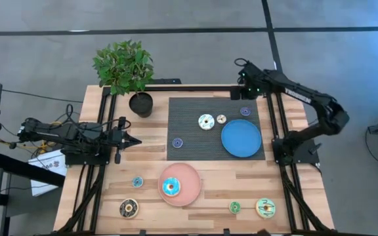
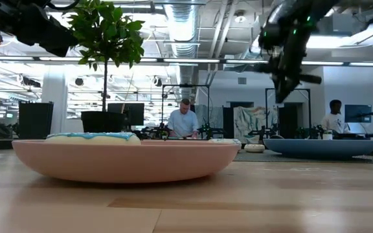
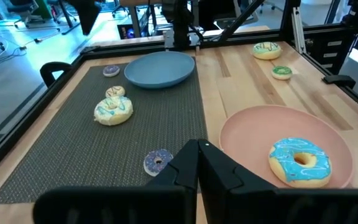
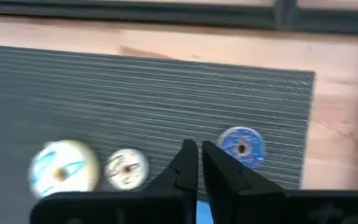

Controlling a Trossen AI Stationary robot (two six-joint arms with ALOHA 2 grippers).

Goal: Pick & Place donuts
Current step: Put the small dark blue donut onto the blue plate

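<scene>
Your left arm is folded back over its base at the table's left edge, its left gripper (image 1: 135,139) pointing toward the middle with the fingers (image 3: 188,167) pressed together and nothing between them. Your right arm rises from its base at the right edge, elbows outward, and reaches back to the far right corner. There the right gripper (image 1: 241,63) hangs above the surface, its fingertips (image 4: 190,155) all but closed and empty.

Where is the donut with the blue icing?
In the high view, the blue-frosted donut lies on the pink plate near the table's front edge, with a tiny blue donut to its left.
</scene>
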